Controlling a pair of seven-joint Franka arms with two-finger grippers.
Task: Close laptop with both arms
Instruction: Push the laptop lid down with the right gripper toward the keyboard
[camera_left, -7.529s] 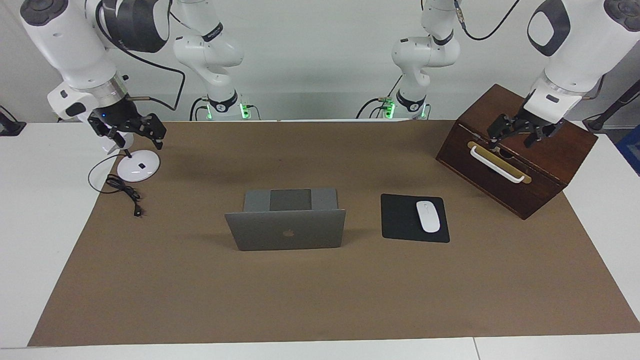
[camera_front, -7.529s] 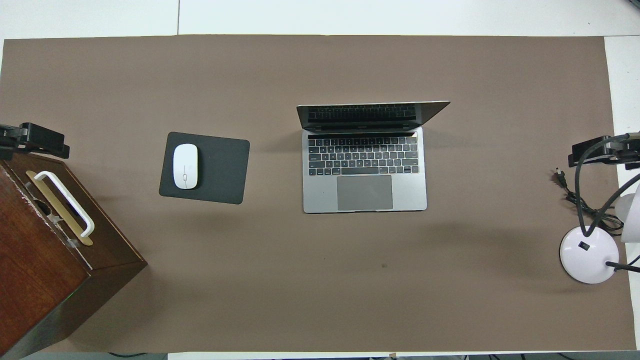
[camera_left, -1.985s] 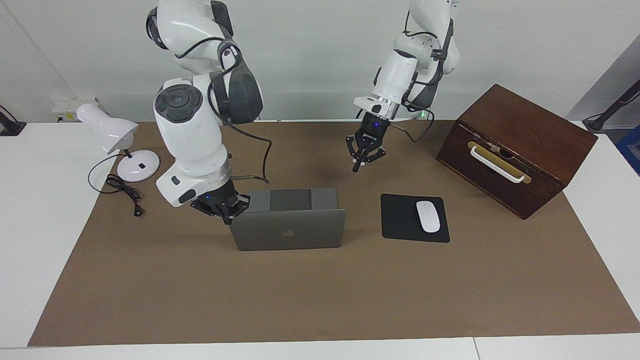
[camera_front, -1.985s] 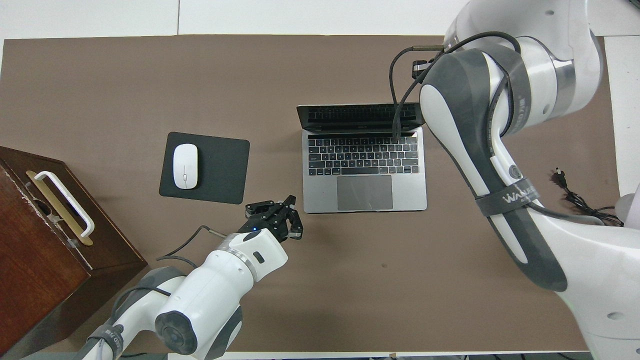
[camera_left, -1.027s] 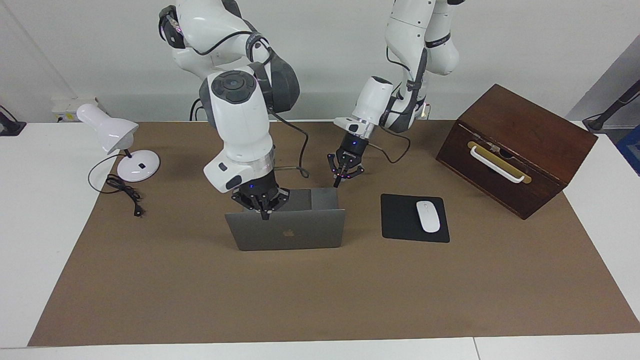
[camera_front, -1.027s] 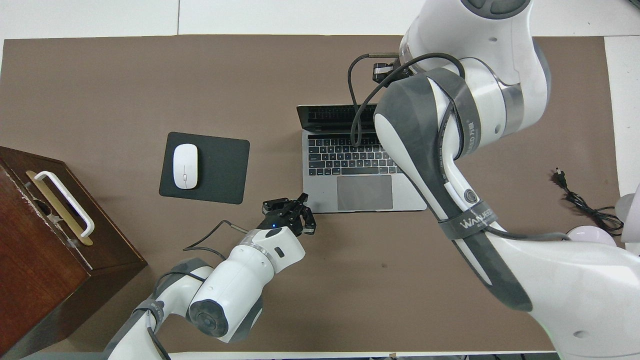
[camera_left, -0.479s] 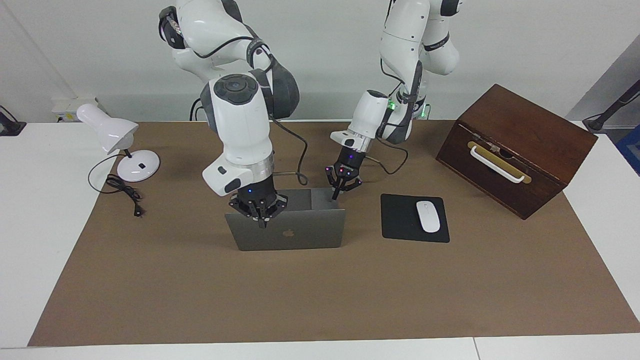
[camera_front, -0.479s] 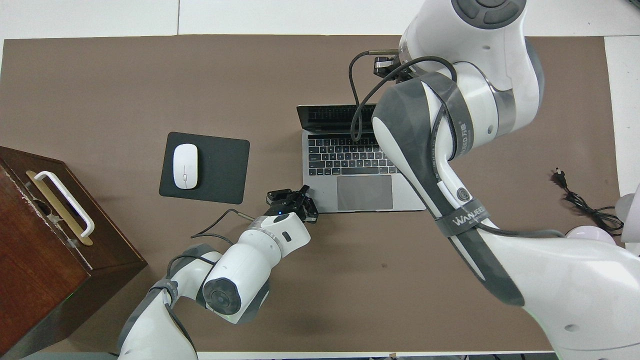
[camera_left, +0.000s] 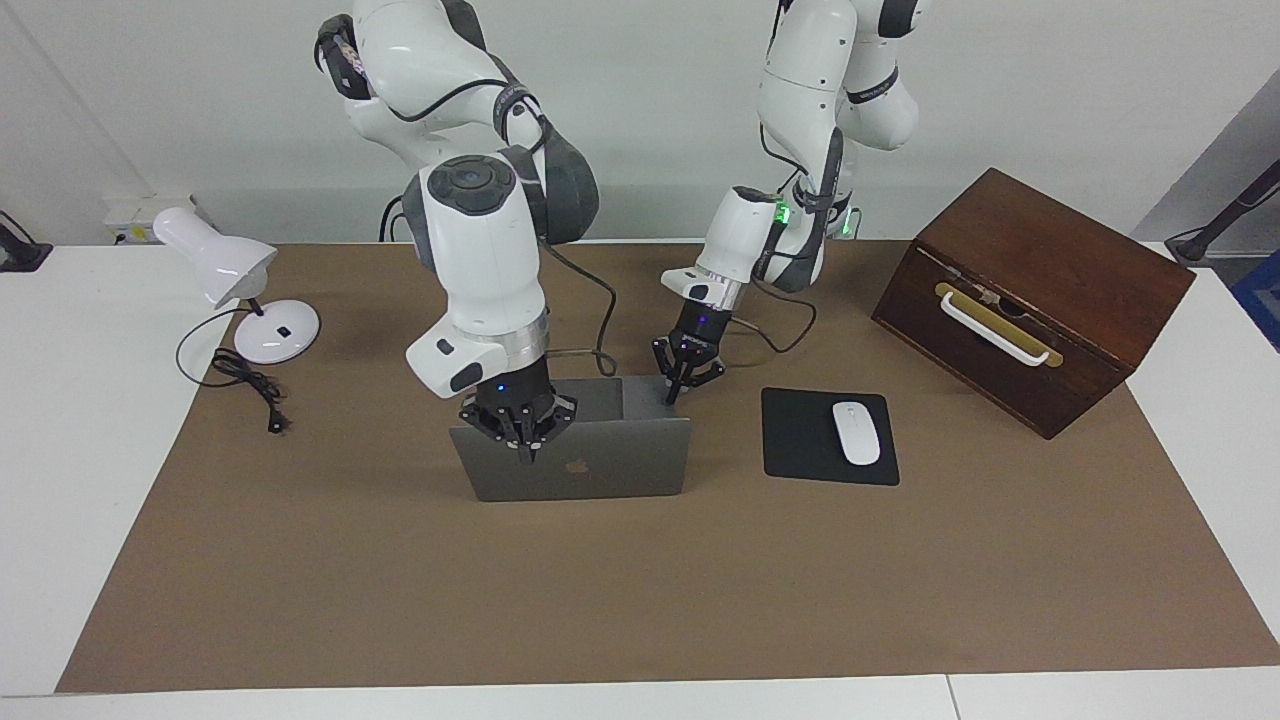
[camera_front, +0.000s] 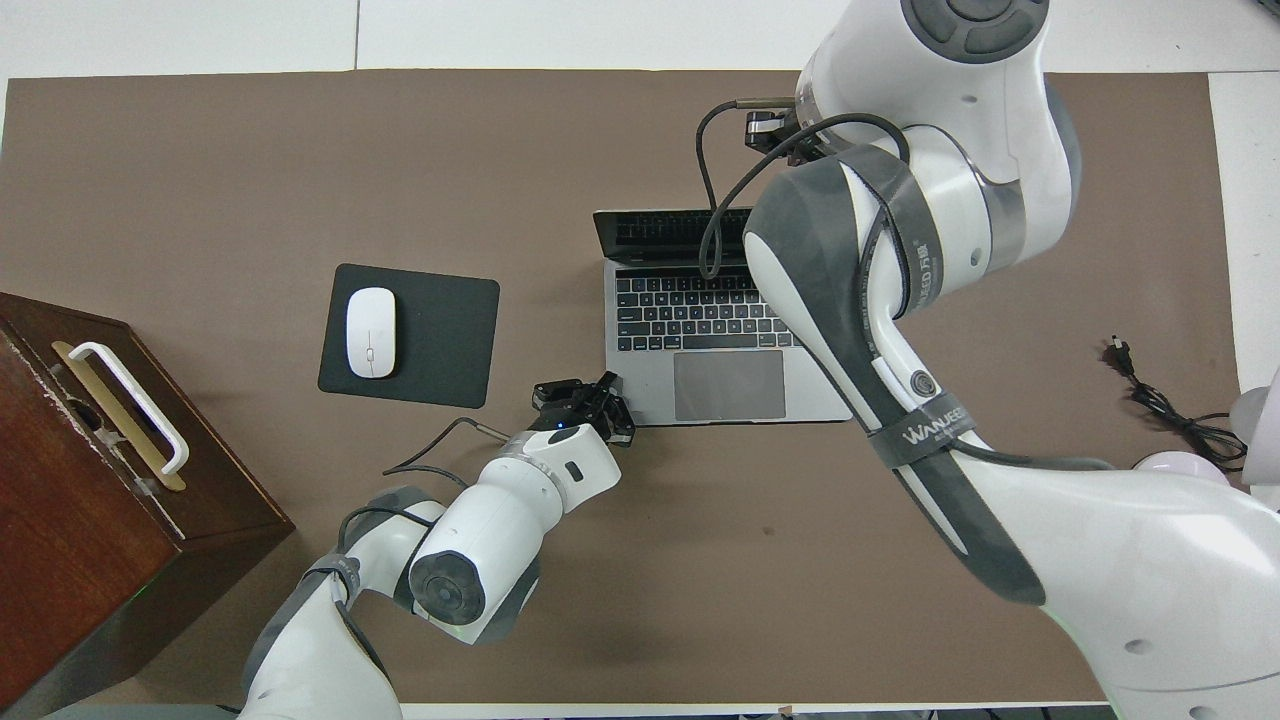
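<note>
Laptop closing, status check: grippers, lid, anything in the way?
Right gripper at the laptop lid's top edge. Left gripper at the base's corner. Lid open. Mouse pad sits apart.

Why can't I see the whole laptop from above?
Overhead view: the right arm covers part of the laptop and hides the right gripper. Facing view: the lid's back shows, with the right gripper at its top edge.

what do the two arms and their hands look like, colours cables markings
Both arms are glossy white rounded segments with dark grey joint covers and caps. The right arm carries a grey strap printed with white lettering and a looping black cable; the left arm trails a thinner black cable. The right hand and left hand are small, black, with tiny lit dots.
</note>
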